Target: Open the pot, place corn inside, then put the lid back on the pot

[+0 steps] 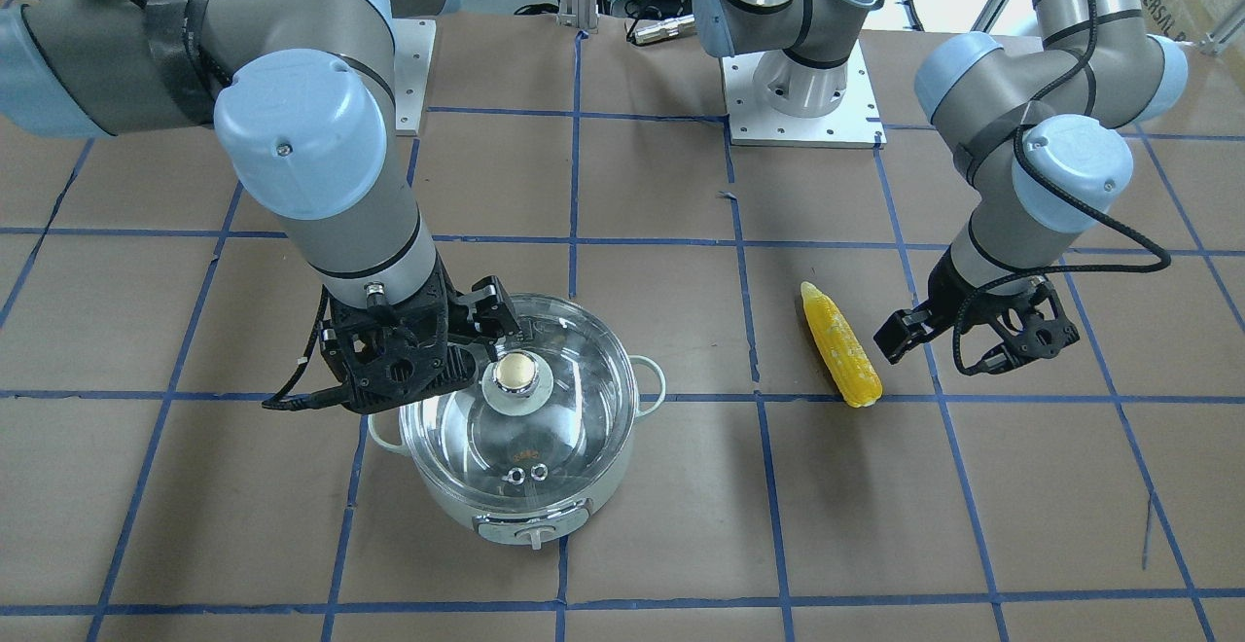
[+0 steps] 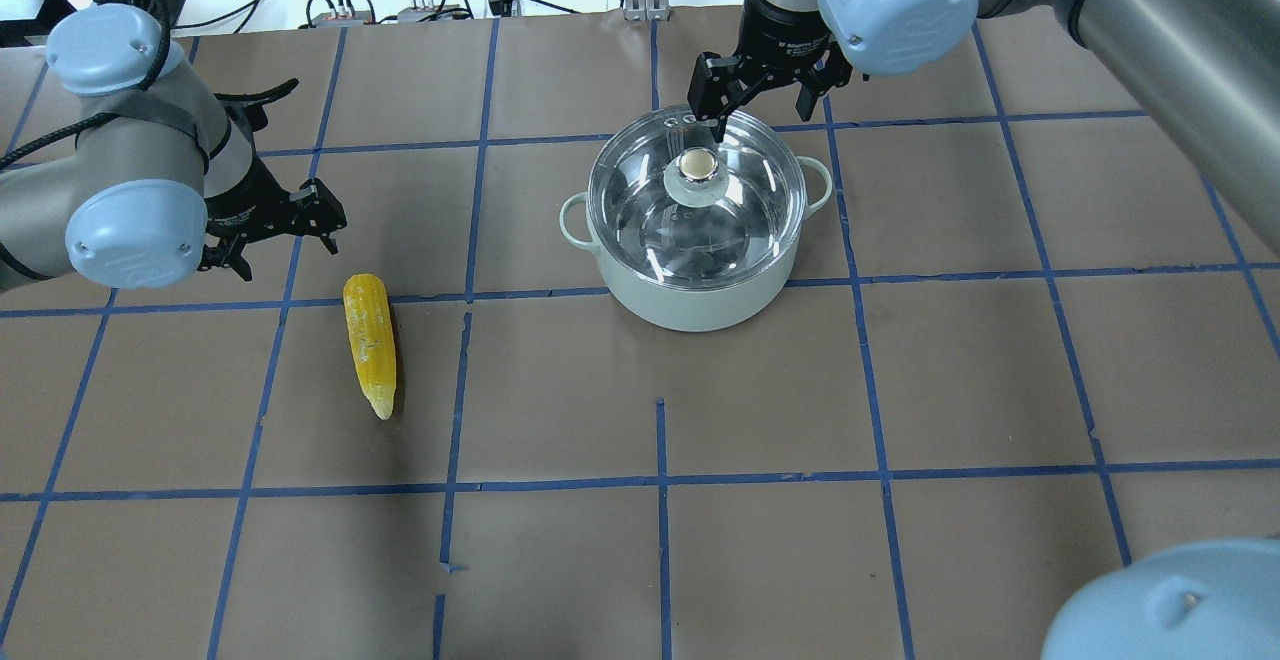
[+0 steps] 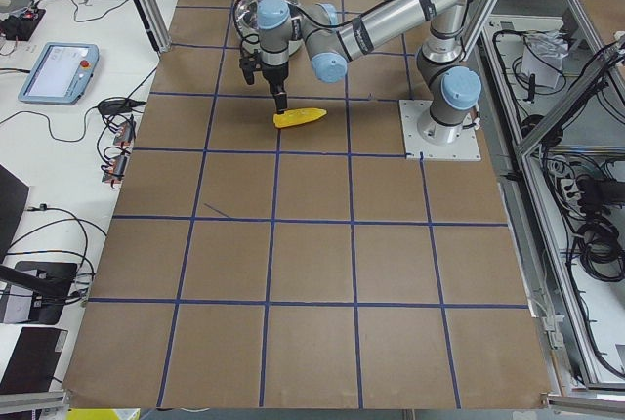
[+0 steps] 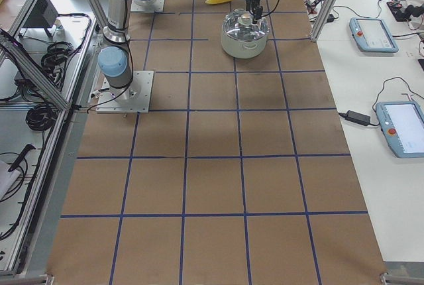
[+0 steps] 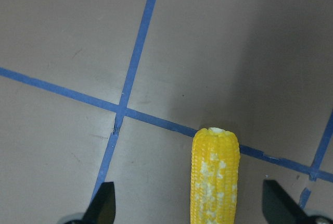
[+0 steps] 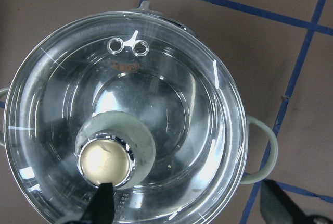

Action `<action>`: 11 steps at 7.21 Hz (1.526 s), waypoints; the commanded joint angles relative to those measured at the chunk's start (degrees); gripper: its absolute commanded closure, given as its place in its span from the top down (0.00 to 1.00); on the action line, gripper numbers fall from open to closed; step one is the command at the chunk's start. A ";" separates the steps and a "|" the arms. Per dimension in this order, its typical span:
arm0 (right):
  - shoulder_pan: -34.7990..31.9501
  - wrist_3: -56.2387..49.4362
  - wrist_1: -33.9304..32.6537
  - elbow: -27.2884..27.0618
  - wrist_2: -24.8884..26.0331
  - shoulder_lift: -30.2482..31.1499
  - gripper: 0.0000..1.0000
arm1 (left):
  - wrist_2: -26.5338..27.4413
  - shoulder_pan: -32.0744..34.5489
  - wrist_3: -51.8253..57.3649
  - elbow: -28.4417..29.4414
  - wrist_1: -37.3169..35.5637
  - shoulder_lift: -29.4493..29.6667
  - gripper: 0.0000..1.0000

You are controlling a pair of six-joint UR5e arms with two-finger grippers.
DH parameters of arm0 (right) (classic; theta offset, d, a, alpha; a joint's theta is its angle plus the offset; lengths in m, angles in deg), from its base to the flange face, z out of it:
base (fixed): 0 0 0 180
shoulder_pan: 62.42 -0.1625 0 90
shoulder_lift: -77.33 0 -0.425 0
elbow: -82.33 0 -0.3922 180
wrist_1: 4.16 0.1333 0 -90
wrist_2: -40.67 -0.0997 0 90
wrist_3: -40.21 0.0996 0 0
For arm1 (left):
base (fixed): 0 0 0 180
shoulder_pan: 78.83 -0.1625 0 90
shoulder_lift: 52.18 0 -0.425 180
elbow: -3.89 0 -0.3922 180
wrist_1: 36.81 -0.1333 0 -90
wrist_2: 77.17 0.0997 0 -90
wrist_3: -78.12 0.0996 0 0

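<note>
The pale grey-white pot stands on the table with its clear glass lid on. The lid's beige knob is upright in the middle. My right gripper is open and hovers over the far rim of the lid. In the right wrist view the knob lies by one fingertip, not between the two. The yellow corn lies on the table to the left. My left gripper is open just beyond its blunt end and touches nothing.
The brown table is marked with blue tape lines. The two arm bases stand at the robot's side of the table. The pot's control knob faces the operators' side. Tablets and cables lie off the table's long edge.
</note>
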 commanded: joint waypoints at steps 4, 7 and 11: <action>-2.27 21.26 -0.68 -0.26 1.13 -0.15 0.98 | -2.02 3.42 -2.65 -1.34 -1.73 1.53 1.00; -5.35 22.05 -6.10 -0.52 2.53 -3.56 0.98 | -2.03 3.42 -1.16 -5.82 -10.50 3.46 1.00; -5.63 22.06 -7.35 -0.34 4.12 -4.63 0.97 | -2.03 3.34 0.25 -8.55 -15.24 5.39 1.00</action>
